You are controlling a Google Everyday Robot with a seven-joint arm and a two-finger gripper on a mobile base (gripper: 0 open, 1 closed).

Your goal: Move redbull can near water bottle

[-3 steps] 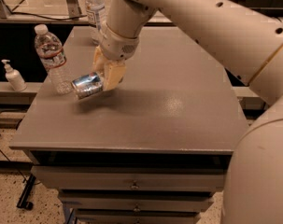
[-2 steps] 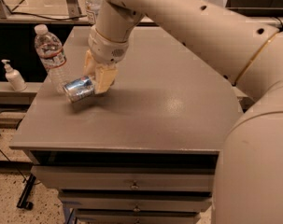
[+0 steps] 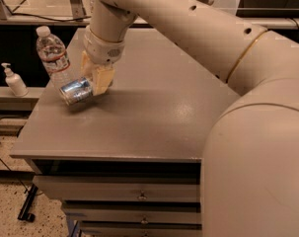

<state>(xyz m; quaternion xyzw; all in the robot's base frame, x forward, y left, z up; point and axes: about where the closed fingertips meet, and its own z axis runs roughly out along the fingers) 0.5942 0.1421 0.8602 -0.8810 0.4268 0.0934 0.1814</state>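
The redbull can (image 3: pixel 75 91), blue and silver, lies tilted on its side between the fingers of my gripper (image 3: pixel 93 79), just above the grey table (image 3: pixel 154 112) near its left edge. The gripper is opening around the can's right end. The water bottle (image 3: pixel 54 56), clear with a white cap and a reddish label band, stands upright at the table's left edge. The can is right beside the bottle's lower part, almost touching it.
A small white pump dispenser (image 3: pixel 14 80) stands on a lower shelf to the left, off the table. My large cream arm (image 3: pixel 228 63) crosses the right side of the view. Drawers (image 3: pixel 139 196) are below the tabletop.
My gripper has carried the can leftward across the table, from a short way off to right beside the water bottle. The bottle has not moved.
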